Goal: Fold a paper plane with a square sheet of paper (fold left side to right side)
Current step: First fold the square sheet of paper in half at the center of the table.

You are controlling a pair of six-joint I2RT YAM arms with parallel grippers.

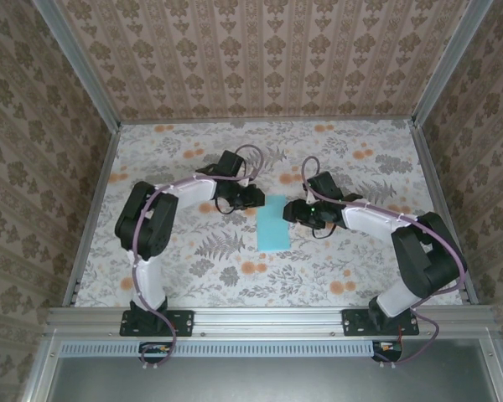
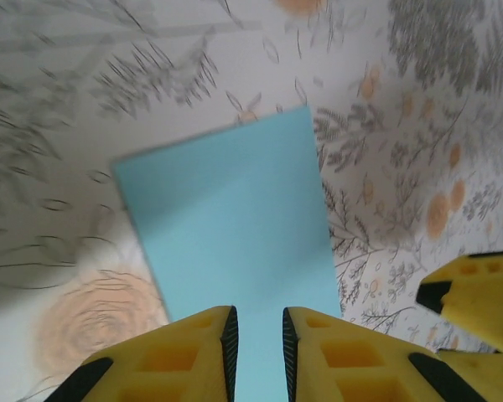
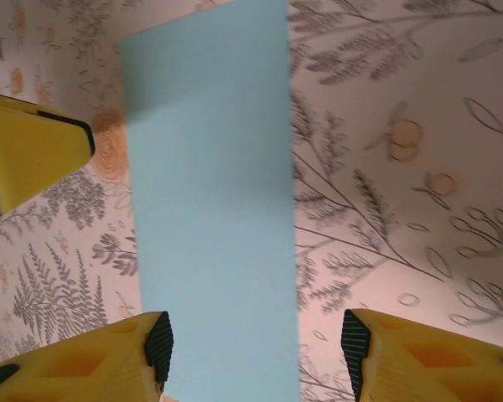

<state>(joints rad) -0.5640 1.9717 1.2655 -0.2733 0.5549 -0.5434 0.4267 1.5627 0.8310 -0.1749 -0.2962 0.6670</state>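
The left gripper [image 2: 260,352] holds its yellow fingers [image 2: 184,356] close together, with only a slim gap between the ribbed pads. The light-blue sheet of paper [image 2: 235,234] shows through that gap from below, and it runs on under the fingertips. The right gripper [image 3: 256,356] stands spread wide, one finger on each side of the sheet and neither pad closed on it. The paper passes flat beneath the open span. From above, the sheet lies near the middle of the floral tabletop [image 1: 193,251] as a narrow upright rectangle, its long sides running away from the arm bases. The two grippers meet at its far end, the left one at the far-left corner and the right one against the right edge. In the right wrist view, a yellow fingertip of the left gripper juts in just beside the sheet's left edge, over an orange flower in the print. In the left wrist view, the right gripper's fingertip sits near the sheet's right side but apart from it. Lilac cables [image 1: 251,155] loop over both wrists. Patterned walls [image 1: 260,59] enclose the table, and an aluminium rail [image 1: 268,316] carries the arm bases.
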